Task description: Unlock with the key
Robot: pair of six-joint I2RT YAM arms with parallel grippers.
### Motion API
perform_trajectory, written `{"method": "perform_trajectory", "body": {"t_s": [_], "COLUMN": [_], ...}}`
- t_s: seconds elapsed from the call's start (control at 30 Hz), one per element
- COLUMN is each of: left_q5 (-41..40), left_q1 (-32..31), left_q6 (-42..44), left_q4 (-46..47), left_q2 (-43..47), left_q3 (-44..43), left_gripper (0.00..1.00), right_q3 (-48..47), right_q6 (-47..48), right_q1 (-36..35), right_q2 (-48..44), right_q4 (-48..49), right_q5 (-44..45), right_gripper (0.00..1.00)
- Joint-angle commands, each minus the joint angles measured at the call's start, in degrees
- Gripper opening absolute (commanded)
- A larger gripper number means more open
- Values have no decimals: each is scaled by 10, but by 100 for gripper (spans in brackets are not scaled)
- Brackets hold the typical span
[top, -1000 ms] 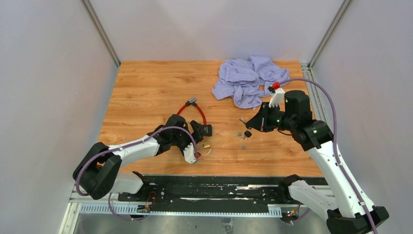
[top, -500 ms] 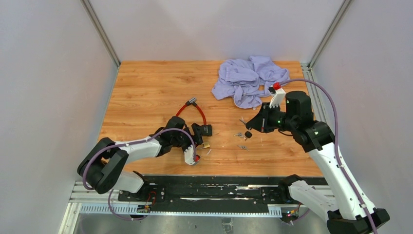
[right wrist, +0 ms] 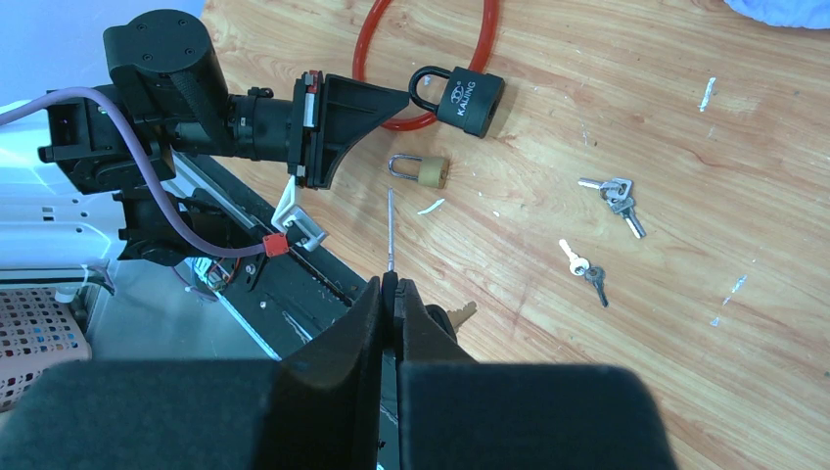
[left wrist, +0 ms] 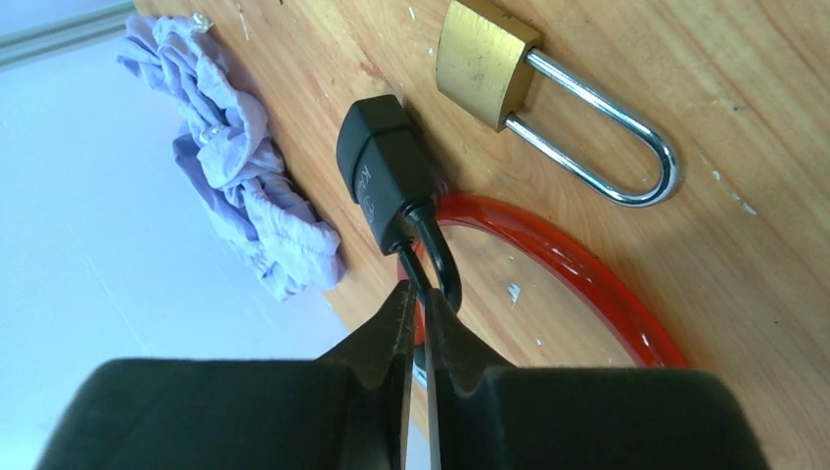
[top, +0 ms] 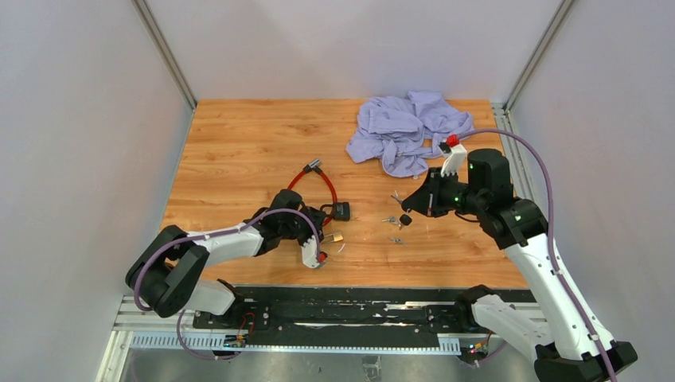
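A black padlock [top: 342,211] lies on the wooden table, on top of a red cable loop [top: 320,180]. My left gripper [left wrist: 416,304] is shut on one leg of that black shackle [left wrist: 438,262]; the lock body [left wrist: 384,181] points away from the fingers. From the right wrist the same padlock [right wrist: 472,102] shows with the left fingertips [right wrist: 396,96] at its shackle. My right gripper [right wrist: 391,287] hovers above the table, shut on a key [right wrist: 391,230] whose blade sticks out forward; another key [right wrist: 462,313] dangles beside the fingers.
A small brass padlock [top: 336,236] [left wrist: 484,59] lies just in front of the black one. Two loose key bunches [right wrist: 617,193] [right wrist: 584,268] lie on the table to the right. A crumpled lilac cloth [top: 407,129] sits at the back right.
My left gripper has closed from wide open onto the black padlock's shackle, and the padlock has shifted slightly. The right arm with the key has not moved.
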State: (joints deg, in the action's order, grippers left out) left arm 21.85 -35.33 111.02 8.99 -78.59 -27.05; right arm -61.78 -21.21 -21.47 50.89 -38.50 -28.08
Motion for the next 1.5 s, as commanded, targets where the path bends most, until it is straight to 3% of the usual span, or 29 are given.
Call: {"method": "perform_trajectory", "body": {"t_s": [0.0,0.07,0.23,0.27,0.5,0.6,0.93,1.33,1.47], "left_q5": [10,10,12,12,-17,1,4,21,2], "left_q1": [3,3,2,2,2,2,-2,-5,-5], "left_q6": [2,-5,4,8,24,6,18,31,10], "left_q4": [15,14,14,14,-38,28,40,93,107], "left_q2": [15,19,27,27,22,14,-36,-51,-33], "left_q3": [-9,-14,-13,-11,-9,7,-6,-17,-42], "left_gripper": [7,1,1,5,56,60,51,3,0], "right_q3": [-14,-10,-2,-2,-19,-23,-16,-21,-32], "right_q6": [3,3,3,3,9,12,6,17,15], "right_q1": [8,8,8,8,9,8,9,9,8], "right_q2": [-11,-13,-14,-13,-9,-4,1,9,7], "right_q4": [-9,-9,-9,-9,-19,-19,3,5,-7], "right_q5": [-7,-6,-3,-3,3,5,2,5,8], "right_gripper": [1,1,1,1,1,1,1,1,1]}}
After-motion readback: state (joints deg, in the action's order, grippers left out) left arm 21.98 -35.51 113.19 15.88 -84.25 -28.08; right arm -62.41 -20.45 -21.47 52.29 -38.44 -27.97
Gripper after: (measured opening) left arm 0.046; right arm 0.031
